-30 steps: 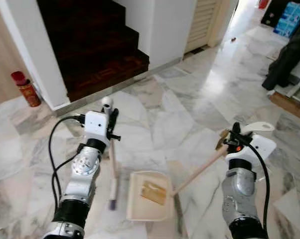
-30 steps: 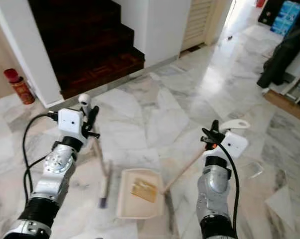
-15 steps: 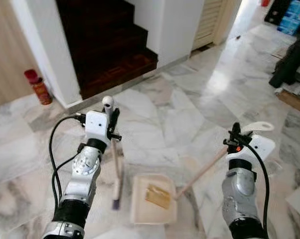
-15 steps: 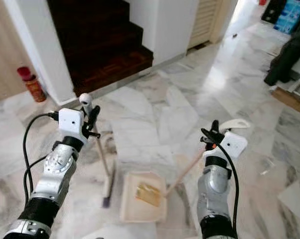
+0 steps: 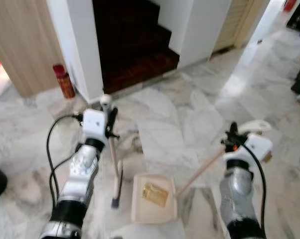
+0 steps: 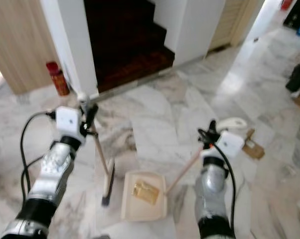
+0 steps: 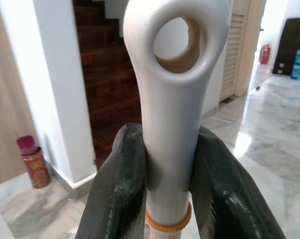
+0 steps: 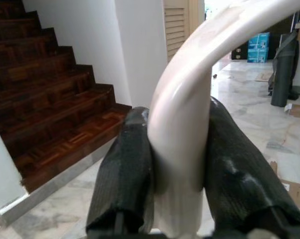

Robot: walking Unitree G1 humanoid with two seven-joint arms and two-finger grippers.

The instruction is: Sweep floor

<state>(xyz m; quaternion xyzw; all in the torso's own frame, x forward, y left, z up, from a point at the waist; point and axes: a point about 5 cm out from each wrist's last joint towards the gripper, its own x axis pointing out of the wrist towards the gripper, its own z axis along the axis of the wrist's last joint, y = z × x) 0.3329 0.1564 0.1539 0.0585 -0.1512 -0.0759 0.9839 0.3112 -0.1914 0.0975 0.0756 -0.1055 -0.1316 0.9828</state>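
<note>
Left gripper jaws clamp the broom handle, right gripper jaws clamp the dustpan handle. Pan on the floor, holds scrap. Keep pan lip flat, brush short strokes toward it.

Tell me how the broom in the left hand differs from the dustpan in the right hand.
The broom stands nearly upright, bristles on the floor; the dustpan lies flat, its handle slanting up to the right hand. The broom's head is narrow and dark-tipped; the dustpan's tray is wide, cream, and holds a yellowish scrap. The broom's white grip ends in a round eyelet; the dustpan's curves over. The left hand and right hand each clamp a white grip.
</note>
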